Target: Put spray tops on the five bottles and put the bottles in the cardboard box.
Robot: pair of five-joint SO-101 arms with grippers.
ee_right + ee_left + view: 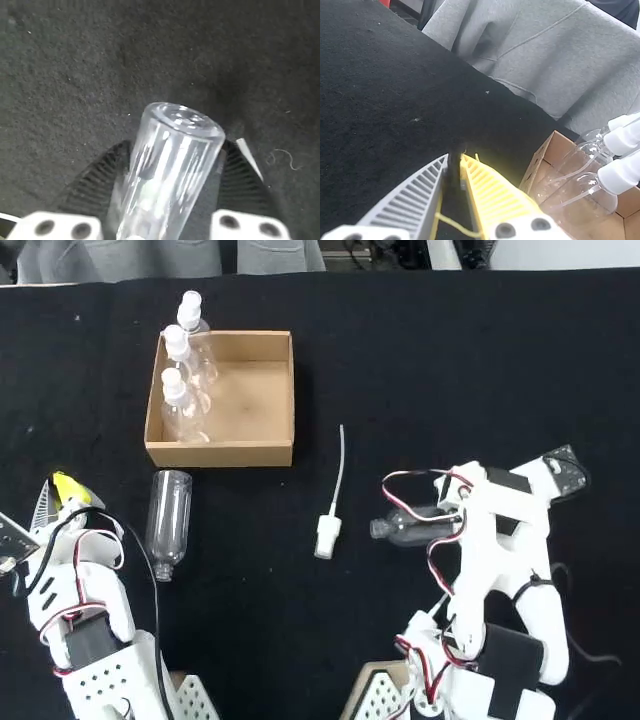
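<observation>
— Bottle (pixel 405 525) (pixel 170 165), untopped, is pinched across its body by the right gripper (pixel 430 523) (pixel 175 160) and held lying level low over the table (pixel 450 370). Whether it touches cannot be told. Its neck is turned toward the spray top (pixel 328 535) lying near it. What could be spoiled?

— A slip is judged likeliest: the bottle is smooth, round and clear, so it could be twisted or squeezed out once a top is pushed in. The top's long thin tube could be bent if the neck is missed.

— And the left gripper (pixel 62 495) (pixel 455 167)?

— Its jaws are pressed almost together on nothing, well apart from the spray top, which lies unfetched.

— What stands in the way?

— A loose bottle (pixel 168 523) lies just beside the cardboard box (pixel 255 400), between that gripper and the top. Three capped bottles (pixel 185 390) are crowded along one wall inside.
</observation>
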